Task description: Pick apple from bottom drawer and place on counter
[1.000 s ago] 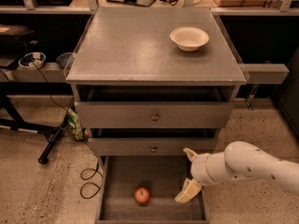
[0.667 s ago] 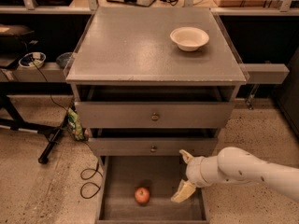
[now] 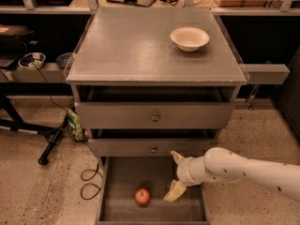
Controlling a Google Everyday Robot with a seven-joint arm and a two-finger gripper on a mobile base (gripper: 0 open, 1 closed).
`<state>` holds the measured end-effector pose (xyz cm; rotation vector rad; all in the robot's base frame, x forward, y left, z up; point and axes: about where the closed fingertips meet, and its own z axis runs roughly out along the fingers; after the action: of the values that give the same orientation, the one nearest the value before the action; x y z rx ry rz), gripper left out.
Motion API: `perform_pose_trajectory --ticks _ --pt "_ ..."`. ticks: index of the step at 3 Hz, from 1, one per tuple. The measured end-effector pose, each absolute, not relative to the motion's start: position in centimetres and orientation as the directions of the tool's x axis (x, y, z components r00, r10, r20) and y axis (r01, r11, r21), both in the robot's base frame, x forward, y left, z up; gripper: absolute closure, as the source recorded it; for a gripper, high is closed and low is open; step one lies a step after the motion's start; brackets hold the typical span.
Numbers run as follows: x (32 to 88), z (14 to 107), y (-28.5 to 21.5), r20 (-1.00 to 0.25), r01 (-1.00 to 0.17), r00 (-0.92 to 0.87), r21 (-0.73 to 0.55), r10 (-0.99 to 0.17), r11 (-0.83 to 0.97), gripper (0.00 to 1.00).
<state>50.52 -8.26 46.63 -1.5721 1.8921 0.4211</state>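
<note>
The tool [image 3: 175, 174] is held inside the open bottom drawer [image 3: 123, 177], toward its 3 o'clock side. Its two fingers [image 3: 173, 192] are spread wide apart and nothing is gripped between them. The apple [image 3: 142, 196] rests on the drawer floor at about 8 o'clock from the tool, near it but apart. Whether the lower fingertip touches the floor cannot be told; it is perhaps just above it.

Several slips can be foreseen. The apple is round and lies free, so it could be nudged by one finger before the other arrives and rolled toward the 9 o'clock wall. If it is pinched off-centre, it could be squeezed out of the grip. On the lift, the arm or the fruit could be caught under the partly open upper drawers, which overhang the drawer at 12 o'clock. At placement, the white bowl [image 3: 189, 38], set at about 1 o'clock on the surface [image 3: 136, 50], could be struck if the approach is made on that side.

Counted: one apple, one bowl, one open drawer, two partly open drawers with one knob each, one tool with two fingers.
</note>
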Motion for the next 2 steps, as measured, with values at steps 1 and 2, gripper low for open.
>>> perform_pose_trajectory --ticks 1,2 --pt "51.51 42.77 -6.79 -0.598 -0.975 -0.099 -0.101 -0.796 0.198 0.00" --pt "51.51 42.77 -6.79 -0.598 -0.975 -0.099 -0.101 -0.796 0.198 0.00"
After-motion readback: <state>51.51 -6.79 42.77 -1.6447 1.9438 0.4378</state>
